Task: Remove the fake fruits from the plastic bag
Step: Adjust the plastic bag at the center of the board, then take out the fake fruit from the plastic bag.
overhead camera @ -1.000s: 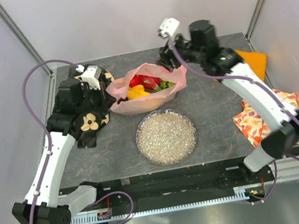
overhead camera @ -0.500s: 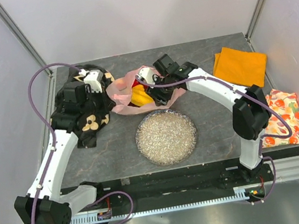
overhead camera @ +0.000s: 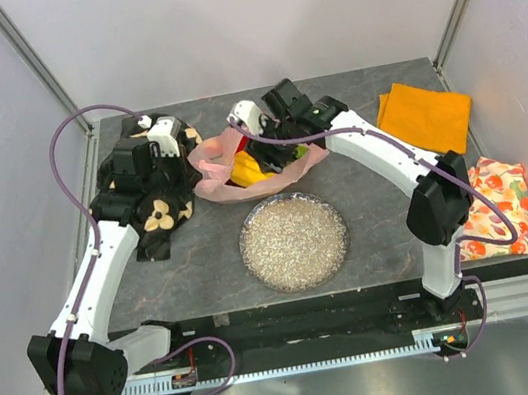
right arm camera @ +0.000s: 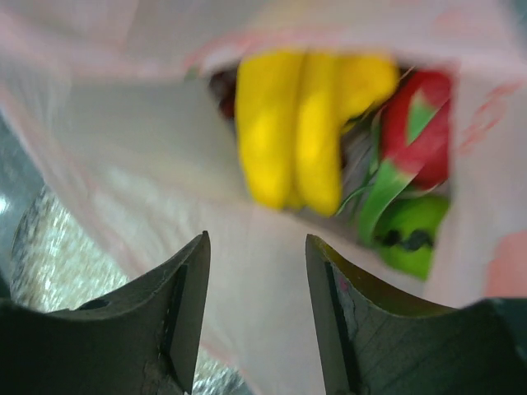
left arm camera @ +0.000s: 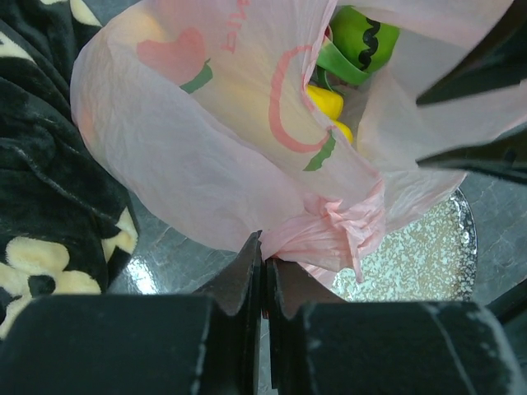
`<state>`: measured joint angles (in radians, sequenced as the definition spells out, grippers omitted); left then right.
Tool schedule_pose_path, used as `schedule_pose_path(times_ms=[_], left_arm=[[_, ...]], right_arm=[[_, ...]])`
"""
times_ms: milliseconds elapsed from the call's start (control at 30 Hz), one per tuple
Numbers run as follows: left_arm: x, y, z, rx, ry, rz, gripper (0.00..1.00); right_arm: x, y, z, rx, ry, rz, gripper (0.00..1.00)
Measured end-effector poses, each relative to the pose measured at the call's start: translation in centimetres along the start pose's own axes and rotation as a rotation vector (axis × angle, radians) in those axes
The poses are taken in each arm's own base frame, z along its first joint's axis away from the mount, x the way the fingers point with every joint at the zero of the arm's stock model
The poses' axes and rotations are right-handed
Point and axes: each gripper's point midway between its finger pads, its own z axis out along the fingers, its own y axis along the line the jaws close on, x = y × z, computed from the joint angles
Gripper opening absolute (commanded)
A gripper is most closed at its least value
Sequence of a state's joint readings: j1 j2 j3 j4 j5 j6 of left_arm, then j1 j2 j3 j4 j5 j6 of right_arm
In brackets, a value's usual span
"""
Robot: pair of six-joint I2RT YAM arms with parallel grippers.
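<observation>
The pink plastic bag (overhead camera: 213, 182) lies at the back middle of the table with its mouth open. My left gripper (left arm camera: 264, 247) is shut on a bunched bit of the bag's pink rim (left arm camera: 329, 234), at the bag's left side (overhead camera: 194, 165). Inside the bag lie fake fruits: a yellow banana bunch (right arm camera: 305, 123), a red dragon fruit with green tips (right arm camera: 422, 123) and a green ball (right arm camera: 408, 234). My right gripper (right arm camera: 257, 243) hangs open at the bag's mouth (overhead camera: 273, 155), just short of the bananas, with nothing between its fingers.
A round silvery glitter plate (overhead camera: 294, 241) lies just in front of the bag. A black floral cloth (overhead camera: 154, 218) lies under the left arm. An orange cloth (overhead camera: 425, 117) and an orange-patterned cloth (overhead camera: 496, 204) lie at the right side of the table.
The right arm has come down and lowered its open gripper into the bag's mouth. The left gripper has kept its hold at the bag's left edge.
</observation>
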<state>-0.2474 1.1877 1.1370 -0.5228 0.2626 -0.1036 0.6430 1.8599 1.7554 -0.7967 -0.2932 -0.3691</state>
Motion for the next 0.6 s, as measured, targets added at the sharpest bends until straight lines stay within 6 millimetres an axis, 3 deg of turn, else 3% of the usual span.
schedule_pose_path(times_ms=[100,200,267,300,333,433,600], left_arm=[[-0.1,0.2,-0.1,-0.005,-0.006,-0.002,0.08],[-0.1,0.3,-0.2,-0.008,-0.008,-0.004,0.09],[-0.1,0.4,-0.2,-0.009,-0.008,-0.007,0.09],[-0.1,0.5,-0.3,-0.009,-0.009,-0.007,0.09],[0.0,0.5,-0.3,-0.01,-0.007,-0.009,0.09],[0.0,0.8,-0.4,-0.013,-0.01,-0.014,0.09],[0.1,0.9,-0.4,-0.002,-0.007,-0.024,0.1]], right_arm=[[-3.9,-1.9,0.1,0.056,-0.097,-0.023,0.59],[-5.5,-3.4,1.3,0.09,-0.14,-0.016,0.61],[-5.0,-3.7,2.8,0.085,-0.125,0.005,0.67],[-4.7,-3.8,3.7,0.08,-0.115,0.015,0.78],[-4.2,-3.8,4.7,0.072,-0.099,0.029,0.95],[-2.1,-3.9,7.9,0.05,-0.042,0.075,0.98],[-0.4,-3.7,10.5,0.06,0.016,0.101,0.94]])
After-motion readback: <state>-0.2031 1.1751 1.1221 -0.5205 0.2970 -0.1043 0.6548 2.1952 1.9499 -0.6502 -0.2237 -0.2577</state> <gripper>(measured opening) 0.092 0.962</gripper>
